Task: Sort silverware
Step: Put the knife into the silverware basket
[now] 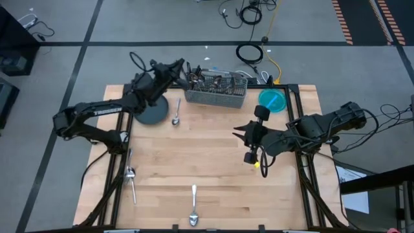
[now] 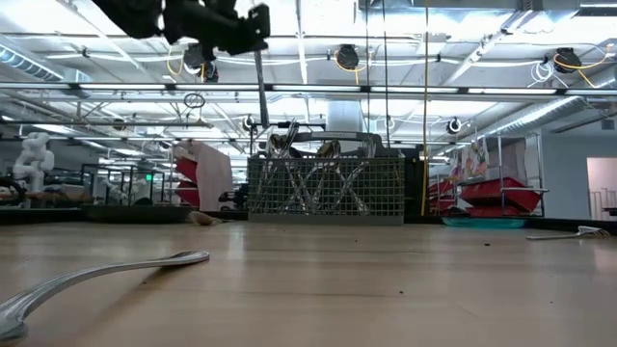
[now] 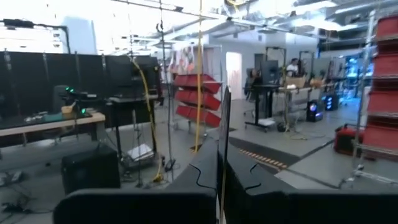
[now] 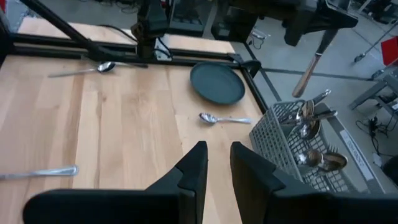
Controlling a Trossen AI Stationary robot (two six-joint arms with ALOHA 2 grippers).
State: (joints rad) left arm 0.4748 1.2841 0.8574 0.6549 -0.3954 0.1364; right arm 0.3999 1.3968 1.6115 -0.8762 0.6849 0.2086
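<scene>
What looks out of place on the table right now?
Four pieces of silverware lie loose on the wood, outside the caddy: a spoon beside the dark plate, two pieces near the left edge, and one at the front edge. Nothing looks spilled or damaged.

Pale wooden tabletop [image 1: 213, 162] carrying: grey wire-mesh caddy [image 1: 216, 94] holding shiny metal cutlery [image 1: 213, 81] at far edge; dark round plate [image 1: 151, 111] lying beside it; silver spoon [image 1: 176, 114] resting near plate; three more utensils [image 1: 130, 180] [image 1: 193, 206] lying near front; left gripper [image 1: 183, 70] hovering above caddy's end; right gripper [image 1: 240, 134] waiting mid-table; turquoise round dish [image 1: 272, 100] sitting right of caddy
</scene>
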